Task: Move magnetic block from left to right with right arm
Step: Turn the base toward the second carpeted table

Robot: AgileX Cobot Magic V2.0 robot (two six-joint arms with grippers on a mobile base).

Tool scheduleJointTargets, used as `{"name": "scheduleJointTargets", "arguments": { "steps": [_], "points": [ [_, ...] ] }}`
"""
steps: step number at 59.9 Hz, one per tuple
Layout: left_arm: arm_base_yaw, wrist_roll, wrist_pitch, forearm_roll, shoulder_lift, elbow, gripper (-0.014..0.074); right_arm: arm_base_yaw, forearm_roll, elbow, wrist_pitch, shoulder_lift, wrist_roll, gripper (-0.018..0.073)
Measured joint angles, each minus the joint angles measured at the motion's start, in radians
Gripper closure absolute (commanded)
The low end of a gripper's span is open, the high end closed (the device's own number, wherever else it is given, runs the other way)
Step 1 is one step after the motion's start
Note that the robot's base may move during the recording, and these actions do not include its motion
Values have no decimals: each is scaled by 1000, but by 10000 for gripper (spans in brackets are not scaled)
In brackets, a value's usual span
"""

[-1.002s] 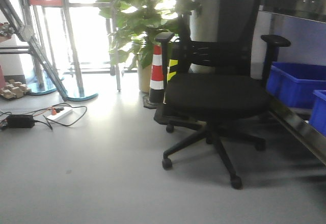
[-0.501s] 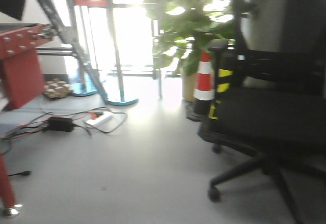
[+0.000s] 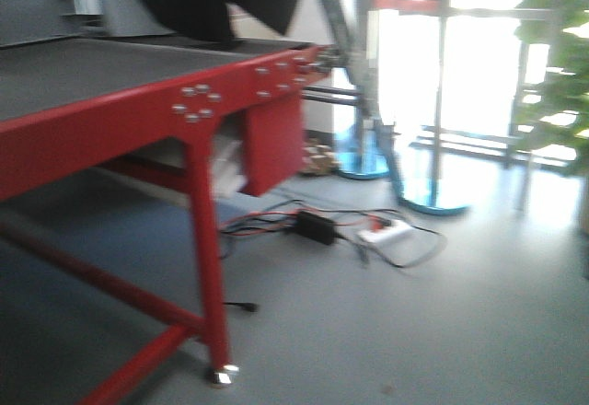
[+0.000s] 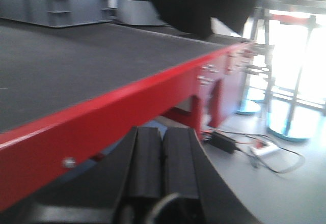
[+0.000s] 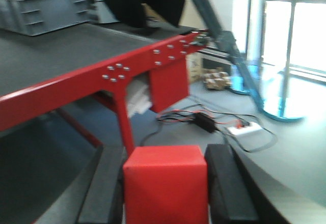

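As the front view has swung round onto the red table within a sec, the base is turning. The right gripper is clamped on the magnetic block, fingers flush w/ its sides. The left gripper is pressed closed, empty. Block looks carried mid-air, so placing at right remains.

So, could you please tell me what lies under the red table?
Under the red table, something white sits behind the leg, and cables run out to a black adapter. The tabletop hides anything further back.
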Motion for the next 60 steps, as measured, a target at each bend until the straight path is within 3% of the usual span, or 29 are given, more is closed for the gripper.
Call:
{"name": "scheduleJointTargets", "arguments": {
  "steps": [39, 60],
  "points": [
    [0, 0, 0, 0, 0, 0, 713, 0, 0, 0, 0, 0, 0, 440],
    [-30, 0, 0, 0, 0, 0, 713, 0, 0, 0, 0, 0, 0, 440]
  ]
}}
